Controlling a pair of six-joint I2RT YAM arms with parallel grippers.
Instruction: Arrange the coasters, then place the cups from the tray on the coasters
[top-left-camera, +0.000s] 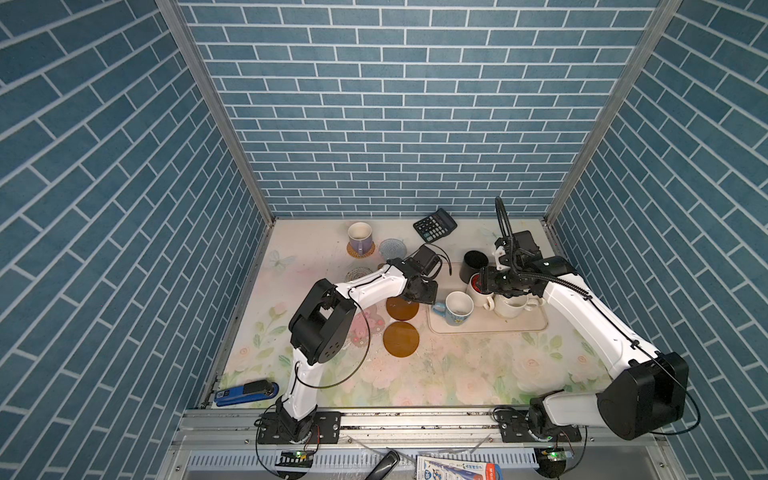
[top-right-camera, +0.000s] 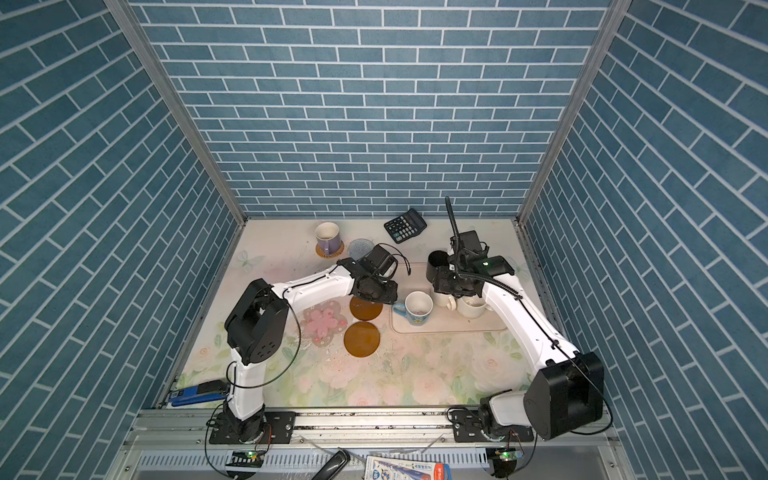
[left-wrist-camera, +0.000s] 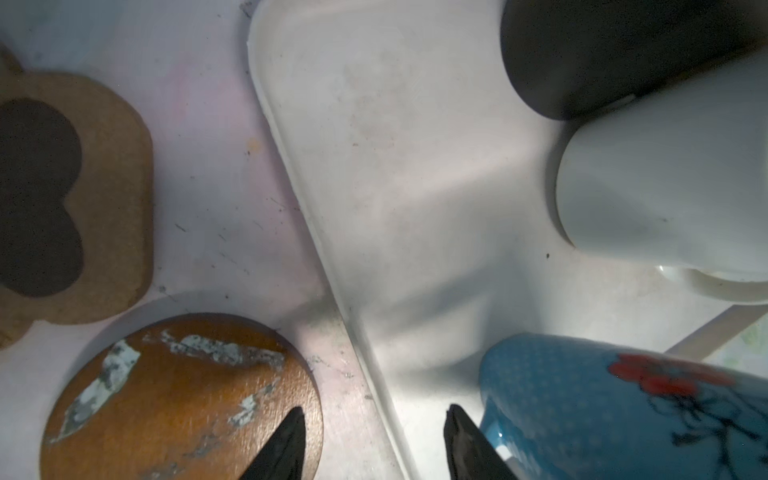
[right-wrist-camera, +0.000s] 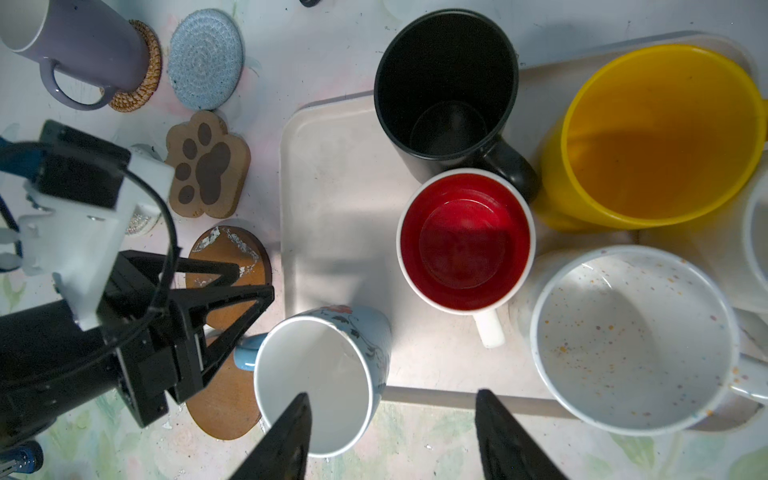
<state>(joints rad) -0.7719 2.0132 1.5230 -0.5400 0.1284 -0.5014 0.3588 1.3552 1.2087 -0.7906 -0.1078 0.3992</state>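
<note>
Now, the room: blue brick-pattern walls (top-left-camera: 395, 104) on three sides, metal posts in the back corners.
Surface (top-left-camera: 457, 374): pale floral print, scuffed, with specks of debris near the middle.
Tray (top-left-camera: 490, 325): cream-pink, lying right of centre on the surface.
On the tray: black mug (top-left-camera: 473, 266) at the far-left corner, red-lined white mug (right-wrist-camera: 465, 239), yellow mug (right-wrist-camera: 660, 137), speckled cream mug (right-wrist-camera: 631, 336), and pale blue mug (top-left-camera: 457, 308) at the near-left end.
Off the tray: lavender mug (top-left-camera: 360, 237), standing on the woven tan coaster (top-left-camera: 353, 250) at the back.
Bare coasters: blue-grey round coaster (top-left-camera: 392, 248) just beside it, paw-shaped coaster (right-wrist-camera: 208, 166), far amber disc (top-left-camera: 402, 311), near amber disc (top-left-camera: 401, 338), pink flowery coaster (top-right-camera: 324, 322).
Left hand (left-wrist-camera: 374, 415): fingers apart, holding nothing, straddling the tray's left rim just beside the pale blue mug.
Right hand (right-wrist-camera: 392, 399): fingers apart too, empty, hanging above the mugs on the tray.
Strays: black calculator (top-left-camera: 435, 225) by the back wall, blue stapler (top-left-camera: 247, 392) at the near-left corner.
</note>
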